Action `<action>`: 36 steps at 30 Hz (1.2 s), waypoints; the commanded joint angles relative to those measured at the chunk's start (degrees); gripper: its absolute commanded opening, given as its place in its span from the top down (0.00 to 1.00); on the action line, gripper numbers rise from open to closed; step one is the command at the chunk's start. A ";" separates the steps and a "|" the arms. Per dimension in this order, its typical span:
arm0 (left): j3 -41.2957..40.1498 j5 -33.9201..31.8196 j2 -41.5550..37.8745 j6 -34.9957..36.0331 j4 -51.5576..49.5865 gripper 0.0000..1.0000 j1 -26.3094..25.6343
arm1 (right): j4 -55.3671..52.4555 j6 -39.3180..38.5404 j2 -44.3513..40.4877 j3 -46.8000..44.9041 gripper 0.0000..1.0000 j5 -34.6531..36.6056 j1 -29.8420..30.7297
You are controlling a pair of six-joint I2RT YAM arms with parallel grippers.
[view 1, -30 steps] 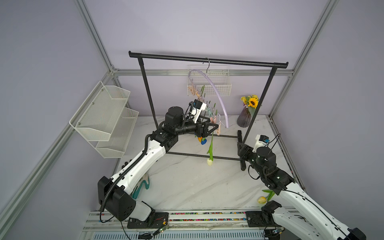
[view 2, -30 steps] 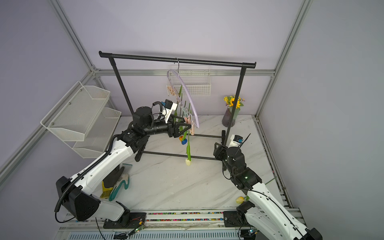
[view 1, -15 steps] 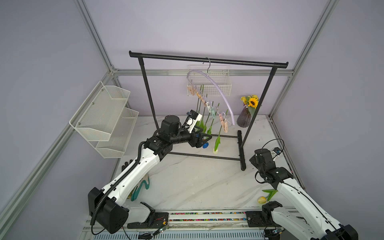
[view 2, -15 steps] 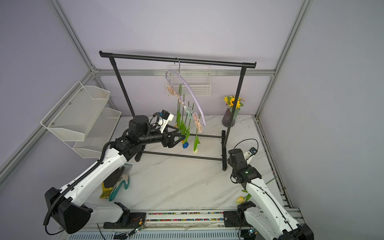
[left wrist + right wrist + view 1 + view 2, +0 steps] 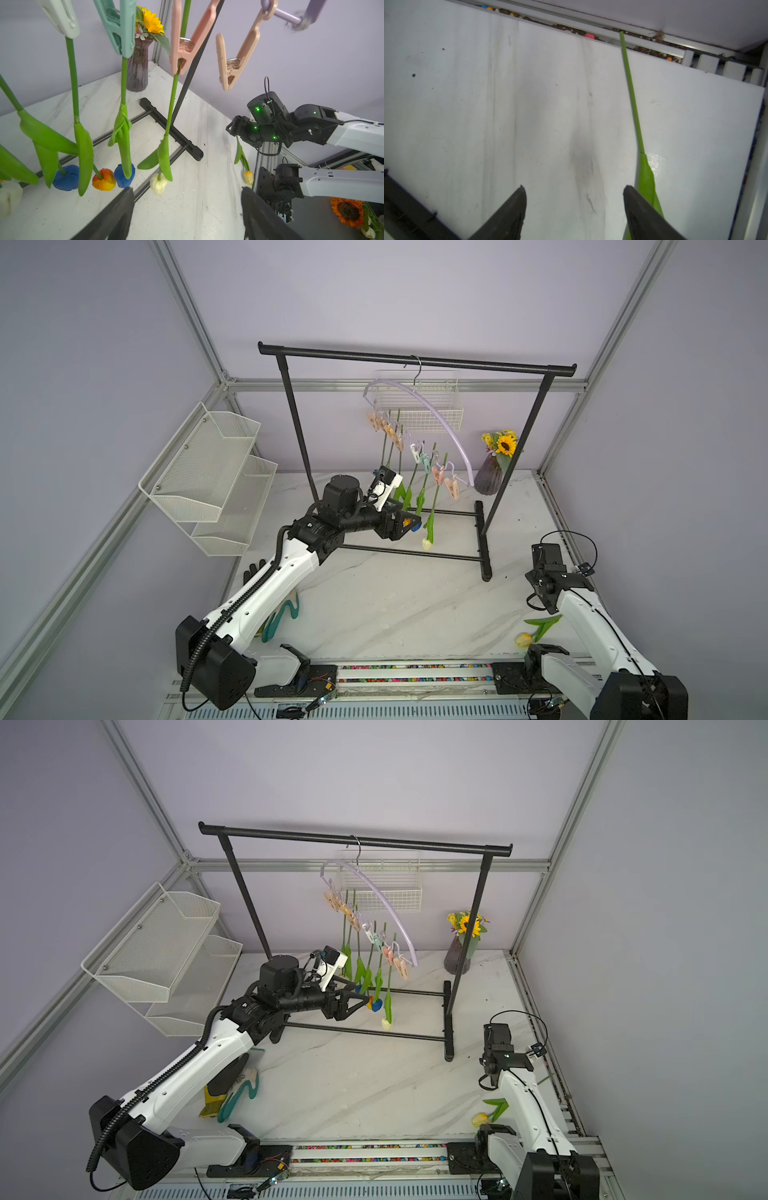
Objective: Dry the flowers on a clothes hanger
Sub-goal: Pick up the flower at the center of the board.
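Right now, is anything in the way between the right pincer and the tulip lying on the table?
Nothing I can see. The right pincer is open over bare table. The tulip lies on it close beside one of the fingers, with nothing between them.

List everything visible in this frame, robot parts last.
table: one, white marble, under everything
garment rack: one, black, back of table
hanger: one, pale lilac, hooked on rack bar
clothespins: one row, peach, white, mint, pink, under hanger
hanging tulips: at least five, white, blue, orange heads, clipped head-down
loose tulip: one, yellow-orange, on table by right arm
sunflower bouquet: one, yellow, in purple vase behind rack
wire shelf: one, white, two-tier, side wall
wire basket: one, white, back wall
gloves: apparently two, mixed colours, under left arm
left gripper: one, black, open, near tulip heads
right gripper: one, black, open, beside loose tulip
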 commanded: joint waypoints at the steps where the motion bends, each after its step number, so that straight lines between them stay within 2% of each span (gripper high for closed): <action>1: 0.74 -0.50 -0.65 0.72 0.14 0.19 0.37 | -1.77 0.03 0.09 -1.11 0.24 2.11 -3.19; 7: 0.88 -0.25 0.07 0.06 0.83 0.19 0.37 | 0.12 -2.24 3.19 -0.23 0.29 0.64 -8.90; 13: 1.42 -0.41 0.36 -0.03 0.15 0.19 0.44 | 4.34 -3.50 7.62 -0.76 0.35 -5.96 -15.40; 19: 1.27 -0.77 -0.37 0.06 -0.05 0.19 0.41 | 6.88 -5.32 11.62 -0.41 0.38 -8.94 -20.20; 29: 1.51 -0.41 0.11 -0.60 0.30 0.18 0.38 | 8.46 -6.64 15.03 -0.46 0.47 -8.04 -23.68; 36: 1.58 -0.45 0.31 -0.99 0.90 0.19 0.39 | 10.07 -8.14 17.54 0.20 0.51 -11.18 -23.91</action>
